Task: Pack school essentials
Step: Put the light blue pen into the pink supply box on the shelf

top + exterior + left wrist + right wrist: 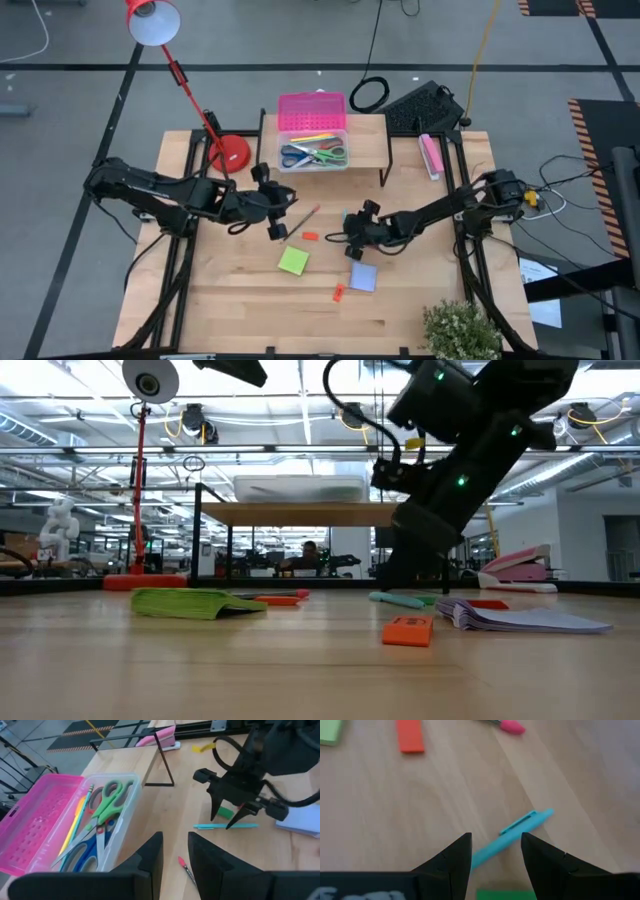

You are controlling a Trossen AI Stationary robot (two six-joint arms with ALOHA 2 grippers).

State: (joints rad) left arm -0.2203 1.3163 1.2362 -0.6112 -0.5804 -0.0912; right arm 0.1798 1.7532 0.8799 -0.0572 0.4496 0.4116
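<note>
The right gripper (491, 851) hung low over the wooden table (240, 310), its fingers set apart with nothing between them, directly above the teal pen (512, 837). The pen lay flat on the boards, one end running under the gap between the fingertips and the other end reaching out past them. A green eraser (506, 895) sat just beside the pen's near end, under the gripper. Farther from the pen lay a red eraser (410, 736) and the pink-tipped end of a reddish pencil (506, 725).

The left gripper (175, 855) hung high to the left of the pen and the clear box (314, 156), its fingers a narrow gap apart and empty, with the reddish pencil just ahead of them. The box, its pink lid (311, 111) thrown back, held green-handled scissors (107, 801), blue-handled scissors (85, 855) and pencils. Near the pen, on the table's front side, lay a green sticky-note pad (293, 261), a lavender pad (363, 277) and another red eraser (339, 292).
</note>
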